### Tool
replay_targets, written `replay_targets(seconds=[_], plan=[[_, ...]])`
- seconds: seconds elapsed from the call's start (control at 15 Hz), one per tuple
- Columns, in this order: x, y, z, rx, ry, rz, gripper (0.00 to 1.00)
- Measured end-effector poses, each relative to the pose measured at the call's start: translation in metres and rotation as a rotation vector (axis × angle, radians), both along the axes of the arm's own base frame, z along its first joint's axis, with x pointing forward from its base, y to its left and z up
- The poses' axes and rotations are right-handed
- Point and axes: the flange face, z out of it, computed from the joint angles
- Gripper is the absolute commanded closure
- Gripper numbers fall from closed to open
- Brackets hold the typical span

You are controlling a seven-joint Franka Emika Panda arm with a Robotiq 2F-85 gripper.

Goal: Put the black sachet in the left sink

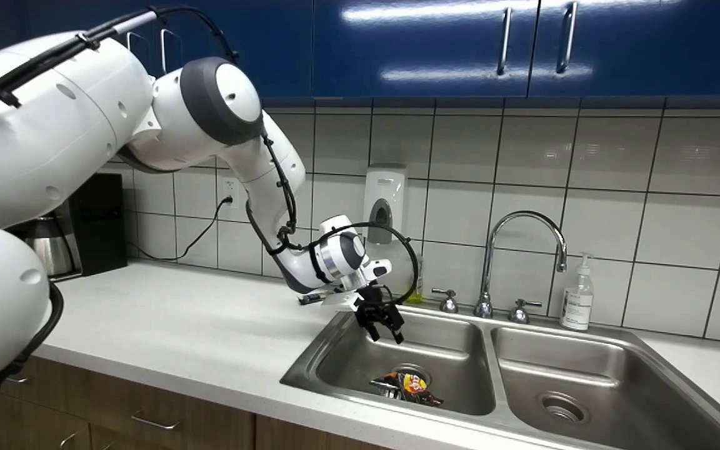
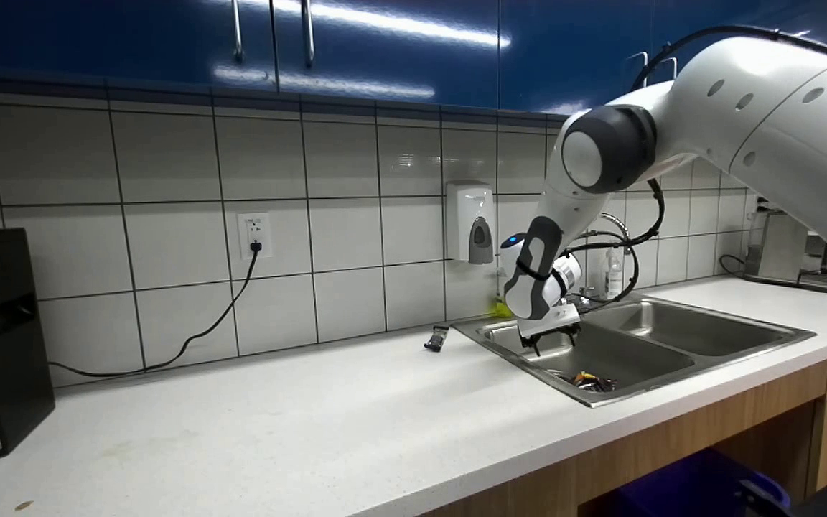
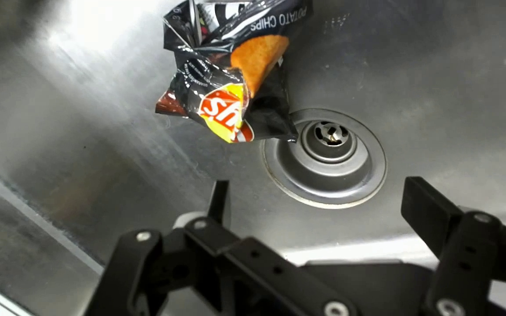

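Note:
The black sachet (image 2: 436,338), a small flat dark packet with light markings, lies on the counter near the wall, beside the sink. In an exterior view the black sachet (image 1: 311,299) is partly hidden behind the wrist; it is out of the wrist view. The left sink (image 1: 454,351) is a steel basin with a round drain, also in the wrist view (image 3: 437,105). My gripper (image 1: 387,337) is open and empty above this basin, its fingers (image 3: 316,193) wide apart in the wrist view. A larger crinkled black chip bag (image 3: 222,74) lies in the left sink beside the drain.
The second basin (image 1: 560,369) adjoins the left sink. A faucet (image 1: 491,262) with handles, a pump bottle (image 1: 577,300) and a wall soap dispenser (image 1: 385,203) stand behind. A black coffee machine (image 2: 4,337) is on the counter (image 2: 255,431). Blue cabinets (image 1: 422,50) hang above.

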Motion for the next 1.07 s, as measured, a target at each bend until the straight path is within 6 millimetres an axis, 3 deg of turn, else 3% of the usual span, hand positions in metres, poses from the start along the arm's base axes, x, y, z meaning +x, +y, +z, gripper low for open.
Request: replay_targets(seconds=[0.4, 1.07], plan=[[-0.027, 0.045, 0.043, 0.071, 0.08, 0.223, 0.0], [-0.109, 0.095, 0.101, 0.161, 0.173, 0.416, 0.0]])
